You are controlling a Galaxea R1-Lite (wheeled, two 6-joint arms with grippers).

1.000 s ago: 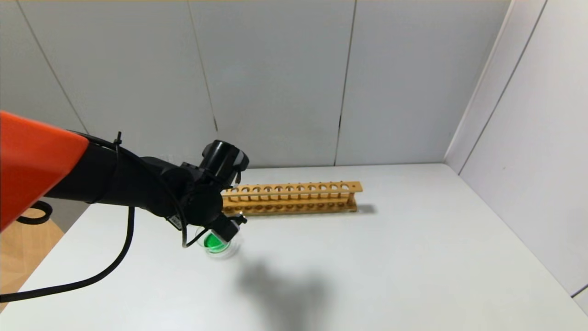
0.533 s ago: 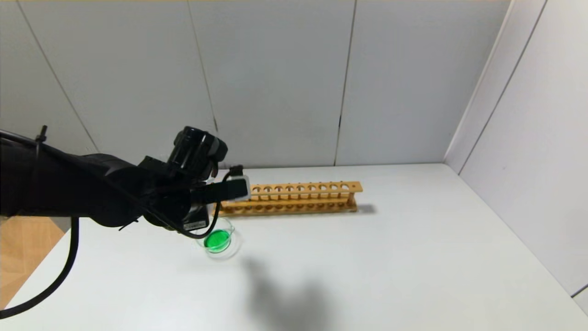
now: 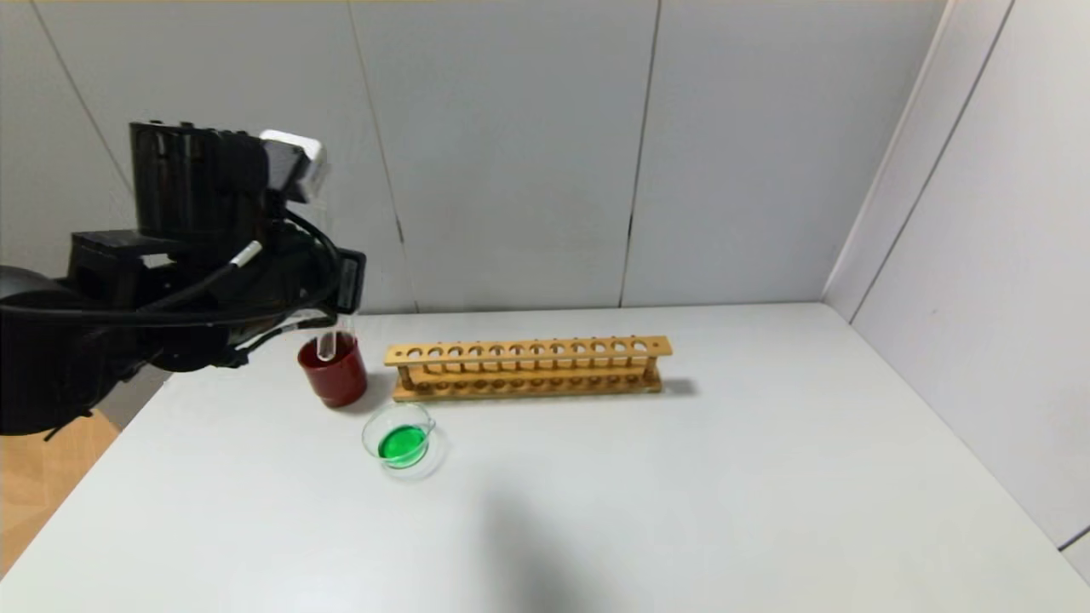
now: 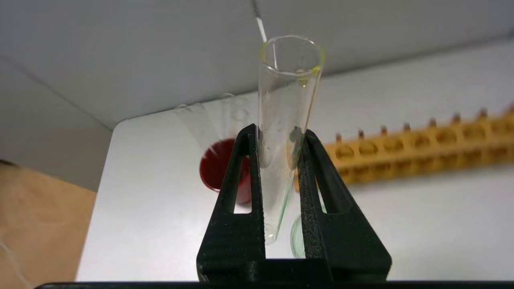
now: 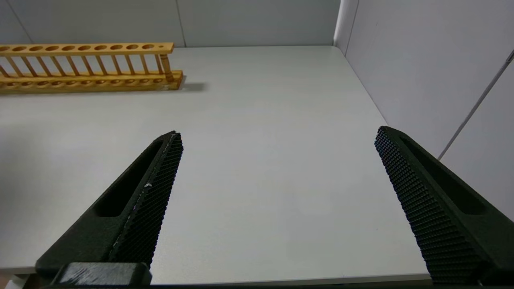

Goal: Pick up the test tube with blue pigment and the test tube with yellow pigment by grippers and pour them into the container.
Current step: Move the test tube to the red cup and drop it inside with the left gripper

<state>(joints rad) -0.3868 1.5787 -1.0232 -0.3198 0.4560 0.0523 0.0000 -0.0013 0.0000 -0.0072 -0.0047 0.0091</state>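
My left gripper (image 3: 343,298) (image 4: 277,134) is raised at the left and shut on a slim clear test tube (image 4: 286,100). The tube holds no liquid; only a yellow trace shows at its rim. In the head view its round lower end (image 3: 327,345) hangs just above the dark red cup (image 3: 334,375). The container (image 3: 403,443), a low glass dish, holds green liquid and stands in front of the cup. No tube with teal-blue liquid shows. My right gripper (image 5: 278,132) is open and empty above bare table.
A long wooden tube rack (image 3: 524,366) (image 5: 80,66) stands empty behind the dish. Faint clear tubes (image 4: 200,124) lean in the red cup (image 4: 215,168). Grey walls close the back and right of the white table (image 3: 724,477).
My left arm has swung up and to the left, away from over the dish. The tube has turned upright over the red cup, which has come into view.
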